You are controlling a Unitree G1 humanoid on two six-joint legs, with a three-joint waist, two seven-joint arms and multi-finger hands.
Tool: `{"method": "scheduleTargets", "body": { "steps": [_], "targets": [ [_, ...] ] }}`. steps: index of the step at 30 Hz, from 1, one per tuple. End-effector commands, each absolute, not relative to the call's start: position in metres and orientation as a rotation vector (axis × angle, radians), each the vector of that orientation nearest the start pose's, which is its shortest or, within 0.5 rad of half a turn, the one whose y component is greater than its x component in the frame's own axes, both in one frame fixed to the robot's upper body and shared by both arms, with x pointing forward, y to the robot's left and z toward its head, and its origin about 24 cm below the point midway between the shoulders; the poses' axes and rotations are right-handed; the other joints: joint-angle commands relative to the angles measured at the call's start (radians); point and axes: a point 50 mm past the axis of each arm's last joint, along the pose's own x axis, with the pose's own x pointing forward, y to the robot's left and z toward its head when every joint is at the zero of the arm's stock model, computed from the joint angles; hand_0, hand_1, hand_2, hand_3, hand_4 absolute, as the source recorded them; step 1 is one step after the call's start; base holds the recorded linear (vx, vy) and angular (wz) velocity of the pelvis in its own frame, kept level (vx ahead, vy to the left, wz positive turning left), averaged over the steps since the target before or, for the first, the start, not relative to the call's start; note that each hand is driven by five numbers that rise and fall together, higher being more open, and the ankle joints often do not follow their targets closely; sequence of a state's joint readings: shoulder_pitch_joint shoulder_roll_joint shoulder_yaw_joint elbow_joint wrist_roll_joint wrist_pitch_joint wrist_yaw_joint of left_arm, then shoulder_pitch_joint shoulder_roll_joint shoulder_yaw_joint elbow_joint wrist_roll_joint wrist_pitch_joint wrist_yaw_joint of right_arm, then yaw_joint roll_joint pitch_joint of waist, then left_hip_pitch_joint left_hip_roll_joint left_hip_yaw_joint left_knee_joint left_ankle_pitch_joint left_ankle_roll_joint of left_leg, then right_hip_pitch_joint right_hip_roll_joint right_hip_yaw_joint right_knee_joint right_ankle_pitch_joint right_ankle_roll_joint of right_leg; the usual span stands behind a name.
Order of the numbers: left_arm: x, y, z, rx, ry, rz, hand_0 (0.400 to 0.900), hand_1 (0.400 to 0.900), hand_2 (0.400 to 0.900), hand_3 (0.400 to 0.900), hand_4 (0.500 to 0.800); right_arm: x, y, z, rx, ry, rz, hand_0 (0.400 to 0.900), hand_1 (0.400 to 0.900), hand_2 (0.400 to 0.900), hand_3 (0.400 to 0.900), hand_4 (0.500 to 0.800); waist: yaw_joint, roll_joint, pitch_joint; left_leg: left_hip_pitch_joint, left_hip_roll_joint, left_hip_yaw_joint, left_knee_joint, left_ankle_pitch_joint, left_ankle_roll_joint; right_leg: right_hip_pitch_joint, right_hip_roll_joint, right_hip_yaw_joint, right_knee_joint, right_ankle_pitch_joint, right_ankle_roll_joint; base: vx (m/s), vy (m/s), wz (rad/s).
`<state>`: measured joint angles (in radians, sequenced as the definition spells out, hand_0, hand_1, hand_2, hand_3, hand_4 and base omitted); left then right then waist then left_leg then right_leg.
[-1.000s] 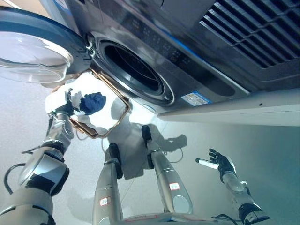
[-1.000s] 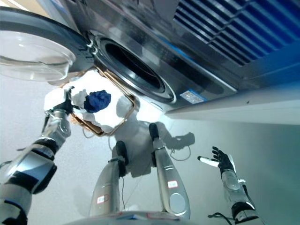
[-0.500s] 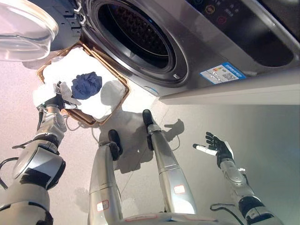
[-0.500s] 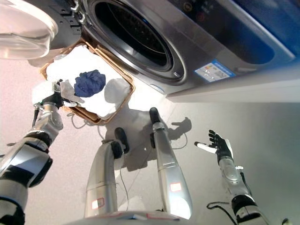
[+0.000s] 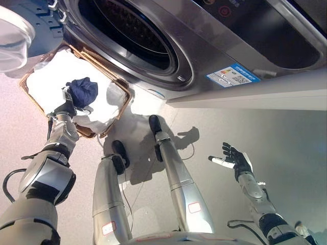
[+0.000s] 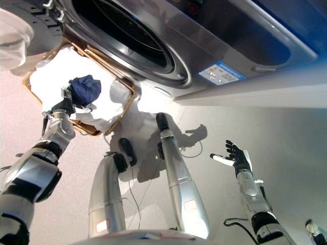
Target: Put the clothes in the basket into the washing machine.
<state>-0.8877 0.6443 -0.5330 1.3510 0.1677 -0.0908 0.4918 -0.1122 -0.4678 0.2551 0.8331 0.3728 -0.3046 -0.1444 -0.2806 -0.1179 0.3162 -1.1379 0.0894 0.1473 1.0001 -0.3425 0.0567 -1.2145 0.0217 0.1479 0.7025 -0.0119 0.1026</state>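
A wicker basket (image 5: 99,64) with a white liner stands on the floor below the washing machine's open drum (image 5: 127,30). A dark blue garment (image 5: 82,91) lies bunched in the middle of the basket. My left hand (image 5: 66,108) is at the garment's lower left edge, fingers curled into the cloth. My right hand (image 5: 234,159) is open, palm up, over bare floor at the lower right, far from the basket. The same scene shows in the right eye view, with the garment (image 6: 84,88) beside my left hand (image 6: 63,106).
The machine's round glass door (image 5: 13,38) hangs open at the upper left, above the basket's far end. The machine's front panel (image 5: 230,76) runs along the top right. Pale floor (image 5: 255,122) spreads to the right.
The camera has shifted. My left hand has moved from the basket's near rim onto the blue garment. The right hand has stayed in place.
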Motion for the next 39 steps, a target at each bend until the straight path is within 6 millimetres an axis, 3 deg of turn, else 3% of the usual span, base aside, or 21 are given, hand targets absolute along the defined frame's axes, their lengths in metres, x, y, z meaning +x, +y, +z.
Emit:
{"method": "scheduleTargets", "body": {
  "steps": [1, 14, 15, 16, 28, 39],
  "targets": [
    [0.351, 0.338, 0.113, 1.204, 0.156, 0.599, 0.900, 0.900, 0.900, 0.900, 0.800, 0.202, -0.311, -0.049, -0.343, 0.418, -0.302, 0.900, 0.900, 0.900, 0.900, 0.800, -0.005, 0.033, -0.049, -0.019, 0.021, -0.066, -0.020, 0.007, -0.036, 0.011, 0.019, -0.044, 0.048, -0.069, -0.030, -0.01, -0.058, -0.14],
    [0.343, 0.357, 0.123, 1.399, 0.216, 0.620, 0.900, 0.900, 0.900, 0.900, 0.800, 0.208, -0.320, -0.032, -0.352, 0.349, -0.330, 0.900, 0.900, 0.900, 0.900, 0.800, -0.001, 0.048, -0.045, -0.159, 0.041, -0.089, 0.121, -0.046, -0.017, -0.120, 0.044, -0.080, 0.180, -0.118, -0.041, -0.01, -0.030, -0.04],
    [0.342, 0.358, 0.121, 1.409, 0.230, 0.611, 0.569, 0.569, 0.569, 0.569, 0.601, 0.208, -0.322, -0.031, -0.352, 0.346, -0.336, 0.900, 0.900, 0.900, 0.900, 0.800, 0.000, 0.049, -0.043, -0.169, 0.042, -0.089, 0.130, -0.049, -0.015, -0.128, 0.045, -0.082, 0.188, -0.122, -0.043, 0.00, 0.000, 0.00],
    [0.341, 0.359, 0.120, 1.409, 0.238, 0.613, 0.400, 0.400, 0.400, 0.400, 0.500, 0.208, -0.323, -0.031, -0.353, 0.349, -0.342, 0.900, 0.900, 0.900, 0.900, 0.800, 0.001, 0.050, -0.044, -0.173, 0.043, -0.088, 0.132, -0.050, -0.014, -0.134, 0.042, -0.086, 0.192, -0.124, -0.044, 0.00, 0.000, 0.00],
    [0.344, 0.348, 0.108, 1.314, 0.238, 0.580, 0.400, 0.400, 0.400, 0.400, 0.500, 0.212, -0.327, -0.027, -0.373, 0.343, -0.342, 0.900, 0.900, 0.900, 0.900, 0.800, 0.004, 0.060, -0.082, -0.168, 0.025, -0.089, 0.102, -0.032, -0.012, -0.129, 0.033, -0.096, 0.174, -0.127, -0.054, 0.01, 0.007, 0.02],
    [0.351, 0.327, 0.097, 0.942, 0.192, 0.602, 0.400, 0.400, 0.400, 0.400, 0.500, 0.204, -0.326, -0.044, -0.375, 0.440, -0.359, 0.900, 0.900, 0.900, 0.900, 0.800, 0.014, 0.060, -0.119, 0.044, 0.009, -0.071, -0.148, 0.057, -0.044, 0.065, -0.003, -0.081, -0.031, -0.066, -0.053, 0.03, 0.006, 0.07]
  ]
}}
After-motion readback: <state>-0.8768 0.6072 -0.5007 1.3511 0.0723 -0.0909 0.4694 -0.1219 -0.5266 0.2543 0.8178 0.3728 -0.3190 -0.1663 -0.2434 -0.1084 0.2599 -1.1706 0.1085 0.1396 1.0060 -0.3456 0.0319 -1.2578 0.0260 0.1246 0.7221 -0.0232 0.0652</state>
